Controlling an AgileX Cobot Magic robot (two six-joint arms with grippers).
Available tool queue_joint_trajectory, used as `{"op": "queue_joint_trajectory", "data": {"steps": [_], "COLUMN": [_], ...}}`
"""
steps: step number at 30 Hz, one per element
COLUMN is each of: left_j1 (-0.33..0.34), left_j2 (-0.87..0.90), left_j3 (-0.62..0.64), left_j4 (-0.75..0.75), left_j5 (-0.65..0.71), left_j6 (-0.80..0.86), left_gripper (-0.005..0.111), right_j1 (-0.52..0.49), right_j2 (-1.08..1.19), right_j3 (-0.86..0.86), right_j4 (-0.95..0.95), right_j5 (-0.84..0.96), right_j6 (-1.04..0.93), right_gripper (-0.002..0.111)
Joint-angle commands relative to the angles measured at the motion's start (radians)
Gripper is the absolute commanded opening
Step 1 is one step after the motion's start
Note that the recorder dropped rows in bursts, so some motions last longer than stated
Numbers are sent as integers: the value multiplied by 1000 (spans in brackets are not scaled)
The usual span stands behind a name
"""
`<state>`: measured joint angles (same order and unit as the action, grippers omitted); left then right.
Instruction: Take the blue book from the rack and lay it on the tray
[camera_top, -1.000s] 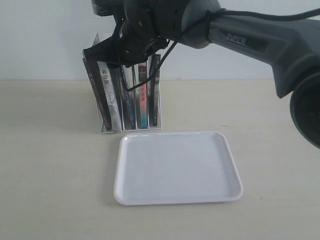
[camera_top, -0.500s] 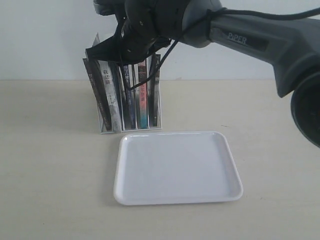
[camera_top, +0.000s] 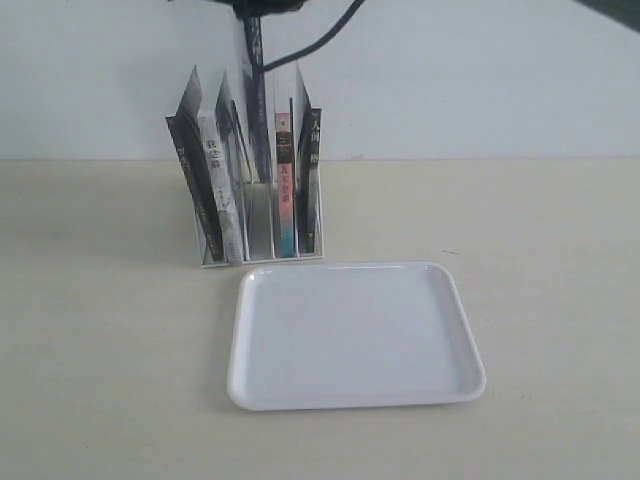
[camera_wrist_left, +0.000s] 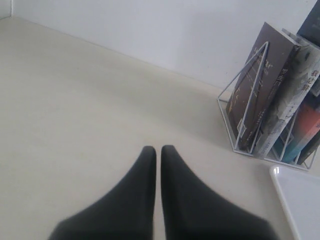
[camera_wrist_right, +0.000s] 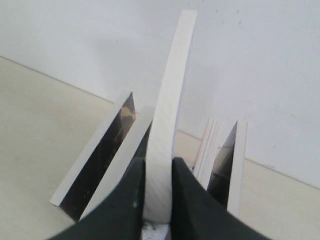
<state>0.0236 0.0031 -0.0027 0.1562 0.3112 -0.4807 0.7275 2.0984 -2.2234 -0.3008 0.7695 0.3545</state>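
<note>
Your right gripper (camera_wrist_right: 157, 172) is pinched tight across the thin blue book (camera_top: 257, 100), gripping high so it hangs upright. Its narrow dark spine faces the exterior camera and its white page edge bows slightly. Its lower end sits between the dividers of the small white wire rack (camera_top: 265, 258), probably not yet clear. The flat white plastic tray (camera_top: 236, 370) lies just in front. Your left gripper (camera_wrist_left: 158, 152) hovers closed and empty, well to the left of the rack.

Exterior: blue book (camera_top: 256, 110), lifted above the rack (camera_top: 262, 220), runs off the top edge. The right gripper (camera_wrist_right: 158, 165) is almost wholly out of that frame. Right wrist: only the book's white page edge shows, cover hidden. Spine titles in the rack are too small to read. Left wrist: part of the rack and most of the tray (camera_wrist_left: 278, 175) are cut off.
</note>
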Motion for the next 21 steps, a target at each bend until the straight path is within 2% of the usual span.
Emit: {"op": "queue_joint_trajectory", "data": {"steps": [1, 7, 17, 21], "left_j1": [2, 2, 2, 2], "left_j2": [-3, -3, -3, -3], "left_j3": [3, 3, 3, 3], "left_j4": [0, 0, 0, 0], "left_j5": [-5, -5, -5, -5], "left_j6": [4, 4, 4, 4], "left_gripper": [4, 4, 4, 4], "right_j1": [2, 13, 82, 90], "right_j2": [-56, -93, -112, -112], "right_j3": [-12, -12, -12, -12], "right_j4": [-18, 4, -30, -35], "right_j5": [12, 112, 136, 199], "right_j6": [-7, -17, -37, -31], "right_gripper": [0, 0, 0, 0]}}
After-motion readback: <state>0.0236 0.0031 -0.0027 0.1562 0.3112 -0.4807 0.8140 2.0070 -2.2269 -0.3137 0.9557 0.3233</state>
